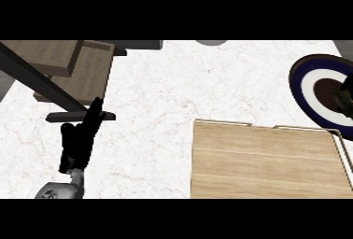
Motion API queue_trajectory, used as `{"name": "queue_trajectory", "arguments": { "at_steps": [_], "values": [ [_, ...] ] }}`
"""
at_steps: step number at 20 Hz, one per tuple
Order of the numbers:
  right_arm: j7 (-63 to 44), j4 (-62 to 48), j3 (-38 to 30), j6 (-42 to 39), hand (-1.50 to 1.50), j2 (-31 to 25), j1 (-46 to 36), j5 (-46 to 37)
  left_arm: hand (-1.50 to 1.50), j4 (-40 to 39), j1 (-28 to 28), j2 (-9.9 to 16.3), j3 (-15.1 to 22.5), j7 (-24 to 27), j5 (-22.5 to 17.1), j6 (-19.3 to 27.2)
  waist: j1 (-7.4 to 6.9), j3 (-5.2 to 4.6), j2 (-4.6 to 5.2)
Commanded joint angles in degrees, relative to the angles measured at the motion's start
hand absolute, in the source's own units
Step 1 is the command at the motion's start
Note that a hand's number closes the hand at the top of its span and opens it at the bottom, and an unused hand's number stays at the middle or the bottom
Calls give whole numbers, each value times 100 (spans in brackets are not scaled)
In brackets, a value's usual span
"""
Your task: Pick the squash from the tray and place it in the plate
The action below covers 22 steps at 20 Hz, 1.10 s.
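Observation:
The wooden tray (265,161) lies at the lower right with a metal rim, and nothing shows on it. The plate (308,91), dark blue with a white ring and a dark centre, sits at the right edge, partly cut off. Over its centre a dark green shape, apparently the squash (342,105), is cut by the view's edge. A black shape just above it may be my right hand (346,86), mostly out of view. My left hand (81,140) rests open at the lower left, fingers straight and pointing up, far from tray and plate.
Wooden boxes (76,65) and a dark bar (41,79) stand at the upper left, close above my left hand. White marble counter (207,84) lies between them and the plate. A grey object (210,42) pokes in at the top edge.

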<state>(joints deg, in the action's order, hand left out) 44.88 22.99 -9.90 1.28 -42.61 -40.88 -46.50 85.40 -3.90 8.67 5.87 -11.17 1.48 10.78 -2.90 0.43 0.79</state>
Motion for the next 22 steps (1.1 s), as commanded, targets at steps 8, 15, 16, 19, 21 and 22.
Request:
{"name": "queue_trajectory", "arguments": {
  "at_steps": [8, 15, 16, 19, 21, 22],
  "values": [
    [1888, -930, -317, -1157, -150, -166, -524, 378, 0, -78, 168, 58, -115, -7, -92, -129, 11, -16, 17],
    [1923, -1407, -1202, -3013, -150, -345, -822, 1546, 0, -110, 37, -17, -34, -197, 98, 55, 103, -9, 13],
    [1807, -1487, -1274, -3189, -150, -408, -843, 1644, 0, -37, 131, -3, -39, -154, 58, 16, 69, -8, 11],
    [1854, -1535, -1251, -3310, -150, -421, -699, 1695, 0, -31, 46, 129, -186, -216, -101, -144, 35, -2, 44],
    [1876, -1505, -1152, -3549, -150, -521, -686, 1654, 0, -153, 39, -16, -64, -93, 49, -10, 35, 3, 75],
    [1987, -1472, -1124, -3549, -150, -478, -598, 1658, 0, -67, 122, 55, -71, -184, -22, -117, 11, 9, 65]
  ]
}}
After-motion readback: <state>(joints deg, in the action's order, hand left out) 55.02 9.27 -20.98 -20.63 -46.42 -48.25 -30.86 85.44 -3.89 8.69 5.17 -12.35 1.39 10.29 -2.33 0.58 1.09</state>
